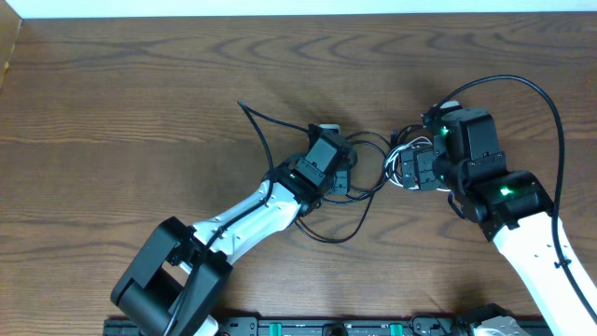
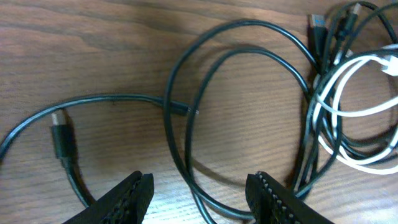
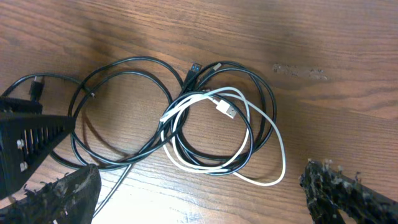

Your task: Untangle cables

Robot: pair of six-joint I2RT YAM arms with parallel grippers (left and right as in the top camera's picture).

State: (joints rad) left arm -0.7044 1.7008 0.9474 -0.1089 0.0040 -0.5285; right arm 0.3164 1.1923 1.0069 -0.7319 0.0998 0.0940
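My left pincer (image 2: 199, 186) half open, empty, over black cables (image 2: 177, 107). Right pincer (image 3: 199, 182) wide, empty, above white cable (image 3: 225, 109). Tangle mid-worktop (image 1: 112, 84), between my pincers; bare wood all round, edges well clear.

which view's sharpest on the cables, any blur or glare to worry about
Right wrist: cables sharp and evenly lit, with soft shadows beneath; right fingers blurred at the bottom corners. Left wrist: cables crisp too, left fingers soft, a pale sheen on the table between them. Overhead: sharp, even light, but the cables are small and partly hidden.
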